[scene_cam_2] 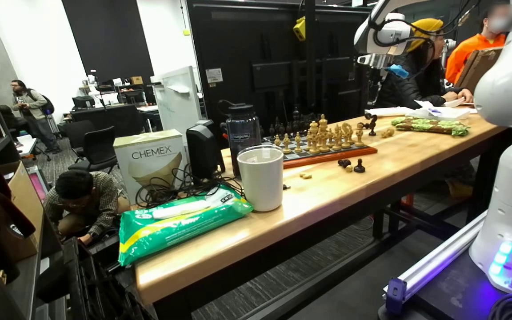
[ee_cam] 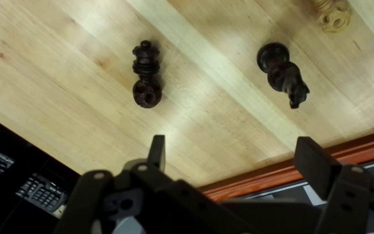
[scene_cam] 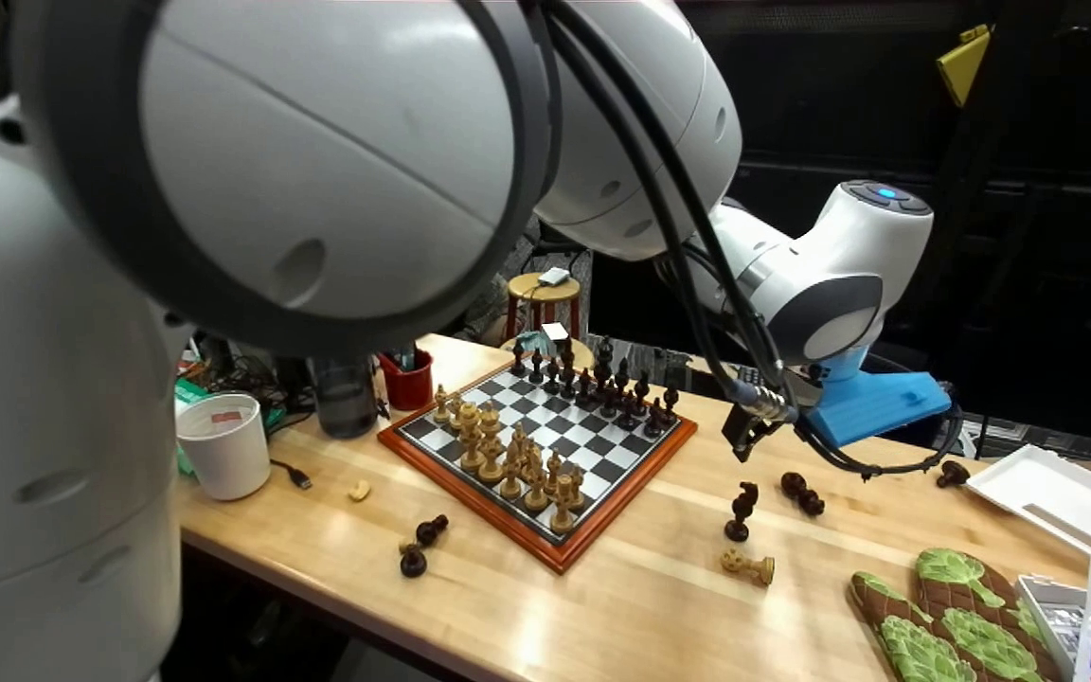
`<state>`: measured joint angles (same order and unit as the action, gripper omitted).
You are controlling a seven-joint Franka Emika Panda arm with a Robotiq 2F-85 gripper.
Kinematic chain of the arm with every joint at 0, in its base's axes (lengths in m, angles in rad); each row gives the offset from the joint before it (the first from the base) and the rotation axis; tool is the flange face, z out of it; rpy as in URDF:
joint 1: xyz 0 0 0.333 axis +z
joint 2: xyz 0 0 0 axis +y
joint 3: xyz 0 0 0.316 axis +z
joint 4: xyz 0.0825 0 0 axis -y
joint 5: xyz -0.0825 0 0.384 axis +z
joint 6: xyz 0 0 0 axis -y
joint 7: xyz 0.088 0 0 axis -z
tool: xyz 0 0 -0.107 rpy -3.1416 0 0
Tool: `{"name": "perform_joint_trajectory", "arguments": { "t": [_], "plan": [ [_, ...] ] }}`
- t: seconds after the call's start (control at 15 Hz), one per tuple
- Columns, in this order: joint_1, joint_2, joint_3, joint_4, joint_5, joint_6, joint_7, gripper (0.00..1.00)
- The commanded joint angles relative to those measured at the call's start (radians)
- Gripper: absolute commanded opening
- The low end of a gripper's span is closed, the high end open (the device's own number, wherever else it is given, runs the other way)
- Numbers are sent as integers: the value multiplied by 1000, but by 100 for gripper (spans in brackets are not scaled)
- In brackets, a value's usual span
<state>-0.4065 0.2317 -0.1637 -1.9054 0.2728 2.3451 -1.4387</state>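
Wooden table (ee_cam: 60,84), spread tool (ee_cam: 231,140), knight (ee_cam: 283,75), exterior-only mitts (scene_cam: 967,625)

- Wooden table (scene_cam: 659,587), in an exterior view
- Left: white cup (scene_cam: 228,450), dark bottle (scene_cam: 345,405), red cup (scene_cam: 409,384)
- Middle: chessboard (scene_cam: 626,488)
- Right of it: standing dark knight (scene_cam: 742,511), toppled dark piece (scene_cam: 802,493), toppled light piece (scene_cam: 747,566)
- Near right: patterned mitt (scene_cam: 953,616)
- Far right: white tray (scene_cam: 1066,488)

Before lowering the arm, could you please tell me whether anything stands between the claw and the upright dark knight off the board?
Nothing visible stands between the open claw and the dark knight; the dark piece lying nearby is to one side.
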Motion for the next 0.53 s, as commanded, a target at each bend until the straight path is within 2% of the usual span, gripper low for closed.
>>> {"name": "perform_joint_trajectory", "arguments": {
  "t": [0.0,0.47],
  "plan": [
    [42,-37,-31,-75,-40,68,189,100],
    [90,-66,-56,-101,-232,-8,583,100]
  ]
}}
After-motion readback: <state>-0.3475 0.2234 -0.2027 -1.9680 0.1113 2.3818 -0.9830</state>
